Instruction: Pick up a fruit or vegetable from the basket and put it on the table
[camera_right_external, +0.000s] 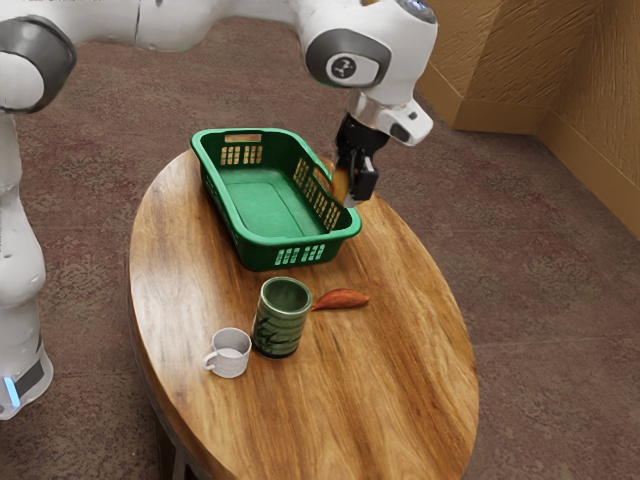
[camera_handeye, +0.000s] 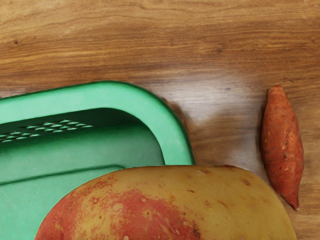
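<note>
Well, brown carpet (camera_right_external: 540, 390) surrounds 1 oval wooden table (camera_right_external: 385, 400).

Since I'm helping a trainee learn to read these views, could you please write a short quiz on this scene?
1. True or false: the white mug stands on the table, outside the basket.

2. Which of these is closest to the white mug?
a) the basket
b) the sweet potato
c) the green cup

3. Fill in the blank: the item held in the claw is partly yellow and partly ____.

Key: 1. True; 2. c; 3. red
</note>
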